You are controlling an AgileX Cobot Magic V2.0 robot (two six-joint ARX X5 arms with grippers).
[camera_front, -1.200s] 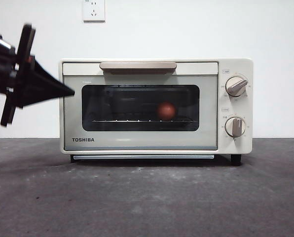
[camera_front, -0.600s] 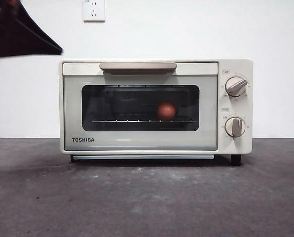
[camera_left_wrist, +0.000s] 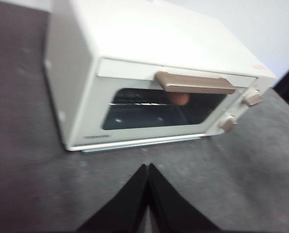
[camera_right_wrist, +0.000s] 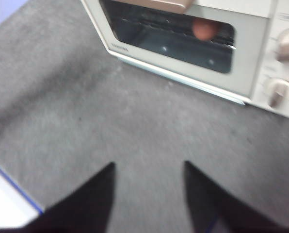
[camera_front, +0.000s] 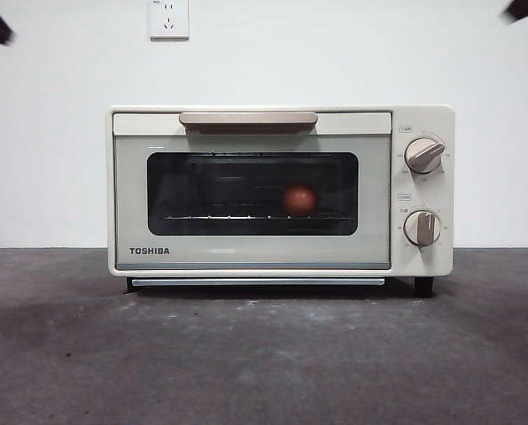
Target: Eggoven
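A: Where is the egg (camera_front: 299,198)?
B: Inside the toaster oven (camera_front: 246,257), on the wire rack behind the dark glass, toward the knob side. The door is closed, and the oven stands on the grey bench (camera_front: 264,354).
A: And the claws?
B: The left claw (camera_left_wrist: 148,171) hangs above the bench in front of the oven, its jaws pressed together, grasping nothing. The right claw (camera_right_wrist: 149,167) hangs before the oven too, jaws spread, empty.

Cream oven (camera_front: 246,257), dark glass door, tan handle (camera_front: 248,119); reddish-brown egg (camera_front: 299,199), perhaps tinted by glass; grey table (camera_front: 264,354).
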